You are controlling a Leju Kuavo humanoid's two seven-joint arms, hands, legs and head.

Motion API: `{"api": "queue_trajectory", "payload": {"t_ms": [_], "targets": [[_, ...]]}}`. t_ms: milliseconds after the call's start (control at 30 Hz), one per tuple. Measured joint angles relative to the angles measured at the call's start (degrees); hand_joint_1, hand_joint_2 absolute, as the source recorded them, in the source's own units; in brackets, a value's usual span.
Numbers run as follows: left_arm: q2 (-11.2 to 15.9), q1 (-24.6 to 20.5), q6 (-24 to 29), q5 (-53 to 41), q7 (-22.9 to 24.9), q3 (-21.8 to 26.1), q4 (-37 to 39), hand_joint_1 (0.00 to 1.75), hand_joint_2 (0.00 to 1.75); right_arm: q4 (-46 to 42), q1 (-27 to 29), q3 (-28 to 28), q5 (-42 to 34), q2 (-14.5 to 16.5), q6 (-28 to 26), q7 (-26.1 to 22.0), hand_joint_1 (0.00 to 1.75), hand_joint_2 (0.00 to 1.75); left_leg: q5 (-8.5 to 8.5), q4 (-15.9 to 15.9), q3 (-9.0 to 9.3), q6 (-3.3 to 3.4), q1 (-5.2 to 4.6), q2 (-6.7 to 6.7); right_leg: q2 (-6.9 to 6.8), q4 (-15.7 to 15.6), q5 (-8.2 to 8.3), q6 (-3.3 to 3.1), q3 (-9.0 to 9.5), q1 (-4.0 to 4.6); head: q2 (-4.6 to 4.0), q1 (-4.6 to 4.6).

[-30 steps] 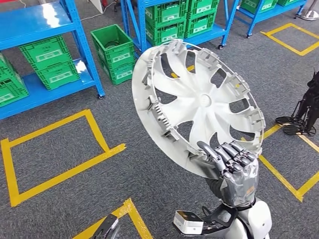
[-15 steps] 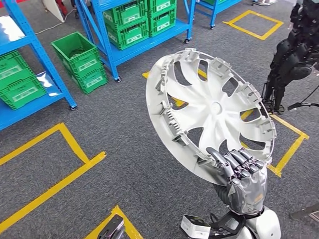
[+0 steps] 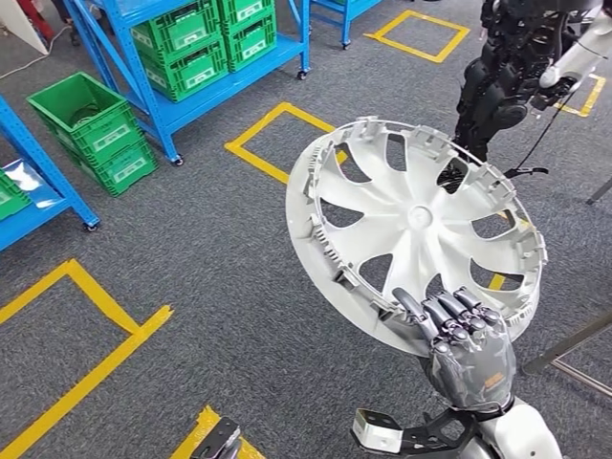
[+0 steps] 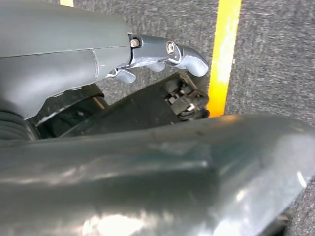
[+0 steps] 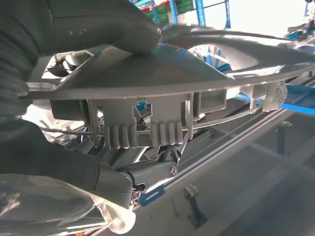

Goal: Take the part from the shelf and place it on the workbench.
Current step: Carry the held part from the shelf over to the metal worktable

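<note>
From the head view, the right hand (image 3: 470,352) grips the near rim of the white wheel cover (image 3: 413,225), holding it tilted above the grey carpet (image 3: 216,258), with blue shelves (image 3: 155,72) of green crates (image 3: 94,124) beyond. At the left wrist, the left hand (image 4: 111,54) hangs over the yellow floor tape (image 4: 222,54), and I cannot tell how its fingers sit. At the right wrist, fingers (image 5: 111,19) clamp the cover's ribbed edge.

- Green crates (image 3: 204,40) sit on a blue rack (image 3: 238,72).
- More green crates (image 3: 94,129) stand on the grey carpet (image 3: 216,249).
- Yellow tape lines (image 3: 86,378) cross the carpet.
</note>
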Motion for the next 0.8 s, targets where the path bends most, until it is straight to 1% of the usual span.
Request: {"api": "queue_trajectory", "payload": {"t_ms": [33,67,100,133,167,200,233,267,300,333,367,400,433,467,500,533,567,600,633,667,700,733,767,800], "targets": [[0.00,-0.02,0.00,0.00,-0.01,0.01,0.00,0.00,0.00,0.02,-0.08,0.18,-0.01,-0.34,0.01,0.02,1.75,1.75,-0.20,0.06,0.19,-0.29,-0.19,0.41,-0.89,-2.63,0.65,-0.30,1.55,0.12,0.00,-0.02],[0.01,-0.04,0.01,0.00,-0.01,0.01,0.00,0.00,0.00,0.03,-0.14,0.34,-0.02,-0.58,0.01,0.04,1.75,1.75,-0.34,0.13,0.32,-0.55,-0.41,0.78,-1.40,-3.79,0.67,-0.69,2.24,0.26,0.00,-0.07],[0.02,-0.06,0.02,0.00,-0.02,0.01,0.00,0.00,0.00,0.05,-0.19,0.48,-0.02,-0.80,0.01,0.05,1.75,1.75,-0.41,0.18,0.39,-0.75,-0.52,1.19,-1.11,-3.86,0.55,-1.16,2.33,0.43,0.00,-0.11],[-0.01,-0.09,0.03,0.01,-0.02,0.01,0.00,0.00,0.00,0.05,-0.20,0.54,-0.02,-1.01,0.01,0.06,1.75,1.75,-0.51,0.18,0.49,-0.97,-0.45,1.60,-0.42,-3.82,0.60,-1.63,2.19,0.45,0.00,-0.17],[-0.04,-0.12,0.04,0.01,-0.02,0.01,0.00,0.00,0.00,0.04,-0.22,0.56,-0.02,-1.18,0.00,0.07,1.75,1.75,-0.88,0.44,0.51,-1.24,-0.32,1.32,0.14,-3.86,0.66,-2.00,2.14,0.43,0.00,-0.23],[-0.07,-0.16,0.07,0.02,-0.07,0.01,0.00,0.00,0.00,0.04,-0.31,0.60,-0.02,-1.35,0.00,0.02,1.75,1.75,-1.71,1.40,0.20,-1.48,-0.14,0.48,0.74,-3.92,0.73,-2.42,2.13,0.41,0.00,-0.27],[-0.10,-0.16,0.13,0.12,-0.16,0.02,0.00,0.00,0.00,0.05,-0.49,0.65,-0.02,-1.49,-0.01,-0.08,1.75,1.75,-3.12,3.53,-0.66,-1.67,0.00,-0.68,1.34,-3.99,0.81,-2.84,2.15,0.37,0.00,-0.33],[-0.11,-0.12,0.23,0.28,-0.32,0.05,0.00,0.00,0.00,0.09,-0.73,0.70,-0.03,-1.68,-0.01,-0.22,1.75,1.75,-4.93,6.84,-2.11,-1.74,0.07,-2.00,1.95,-4.01,0.86,-3.15,2.15,0.38,0.00,-0.39],[-0.10,-0.05,0.33,0.50,-0.53,0.11,0.00,0.00,0.00,0.18,-1.03,0.74,-0.03,-1.98,-0.01,-0.44,1.75,1.75,-6.76,10.89,-4.00,-1.71,0.09,-2.75,2.62,-4.01,0.87,-3.39,2.13,0.48,0.00,-0.40],[-0.09,0.02,0.41,0.74,-0.70,0.18,0.00,0.00,0.00,0.33,-1.39,0.77,-0.03,-2.48,-0.01,-0.61,1.75,1.75,-8.05,14.57,-5.82,-1.63,0.07,-3.04,3.37,-4.00,0.88,-3.53,2.13,0.61,0.00,-0.40],[-0.08,0.04,0.45,0.89,-0.85,0.26,0.00,0.00,0.00,0.53,-1.80,0.80,-0.02,-3.15,0.00,-0.73,1.75,1.75,-8.33,16.74,-7.03,-1.48,0.05,-3.16,4.17,-3.98,0.90,-3.61,2.13,0.76,0.00,-0.38],[-0.08,-0.02,0.45,0.98,-0.95,0.36,0.00,0.00,0.00,0.77,-2.31,0.87,-0.02,-3.95,0.01,-0.77,1.75,1.75,-7.41,16.81,-7.32,-1.23,0.01,-3.27,4.99,-3.93,0.91,-3.64,2.14,0.89,0.00,-0.37],[-0.09,-0.15,0.43,1.01,-1.00,0.47,0.00,0.00,0.00,1.03,-2.90,1.03,-0.01,-4.85,0.01,-0.66,1.75,1.75,-5.51,14.68,-6.61,-0.90,-0.04,-3.52,5.80,-3.87,0.92,-3.64,2.18,0.98,0.00,-0.37],[-0.12,-0.33,0.39,1.02,-1.04,0.59,0.00,0.00,0.00,1.29,-3.49,1.30,-0.01,-5.72,0.01,-0.43,1.75,1.75,-3.09,11.04,-5.19,-0.51,-0.12,-4.20,6.53,-3.81,0.92,-3.63,2.21,1.04,0.00,-0.37],[-0.13,-0.52,0.33,1.03,-1.07,0.72,0.00,0.00,0.00,1.54,-4.08,1.63,-0.01,-6.52,0.01,-0.10,1.75,1.75,-1.25,7.39,-3.70,-0.09,-0.16,-5.40,7.16,-3.74,0.95,-3.55,2.18,1.10,0.00,-0.34],[-0.16,-0.71,0.27,1.03,-1.09,0.91,0.00,0.00,0.00,1.79,-4.67,2.04,-0.01,-7.33,0.01,0.31,1.75,1.75,-0.08,4.31,-2.51,0.20,-0.18,-6.47,7.77,-3.63,1.01,-3.40,2.03,1.08,0.00,-0.34],[-0.21,-0.86,0.21,1.03,-1.11,1.10,0.00,0.00,0.00,2.01,-5.20,2.42,-0.01,-8.08,0.01,0.75,1.75,1.75,0.36,2.50,-1.87,0.37,-0.24,-7.27,8.30,-3.56,1.14,-3.13,1.76,0.99,0.00,-0.35],[-0.26,-0.98,0.15,1.03,-1.13,1.31,0.00,0.00,0.00,2.20,-5.63,2.76,-0.01,-8.77,0.01,1.20,1.75,1.75,0.22,1.85,-1.72,0.43,-0.32,-7.55,8.81,-3.57,1.32,-2.76,1.45,0.85,0.00,-0.38],[-0.36,-1.10,0.09,1.03,-1.14,1.50,0.00,0.00,0.00,2.35,-5.93,3.08,-0.01,-9.44,0.01,1.65,1.75,1.75,0.31,1.43,-1.67,0.48,-0.38,-7.16,9.33,-3.66,1.52,-2.36,1.20,0.70,0.00,-0.45],[-0.45,-1.19,0.03,1.03,-1.14,1.62,-0.01,0.00,0.00,2.44,-6.08,3.35,-0.02,-10.03,0.01,2.04,1.75,1.75,0.53,1.12,-1.58,0.59,-0.32,-6.66,9.41,-3.70,1.55,-2.03,0.89,0.58,0.00,-0.47],[-0.55,-1.27,-0.05,1.02,-1.15,1.69,-0.01,0.00,0.00,2.50,-6.23,3.61,-0.04,-10.55,0.01,2.38,1.75,1.75,0.77,0.68,-1.41,0.75,-0.23,-6.13,8.69,-3.30,1.19,-1.75,0.50,0.61,0.00,-0.44],[-0.65,-1.32,-0.12,1.01,-1.16,1.72,-0.02,0.00,0.00,2.56,-6.48,3.90,-0.05,-11.08,0.01,2.67,1.75,1.75,1.01,0.24,-1.24,0.93,-0.12,-5.50,7.40,-1.81,0.22,-1.51,-0.35,0.69,0.00,-0.33],[-0.71,-1.31,-0.17,0.99,-1.18,1.74,-0.02,0.00,0.00,2.63,-6.74,4.20,-0.05,-11.52,0.01,2.87,1.75,1.75,1.17,-0.06,-1.11,1.03,-0.06,-4.82,5.80,0.90,-1.28,-1.29,-1.75,0.69,0.00,-0.23],[-0.71,-1.23,-0.21,0.95,-1.19,1.74,-0.02,0.00,0.00,2.70,-6.96,4.50,-0.05,-11.84,0.01,3.03,1.75,1.75,1.18,-0.13,-1.08,1.12,-0.13,-4.13,4.37,4.55,-2.99,-1.01,-3.51,0.66,0.00,-0.13]]}}
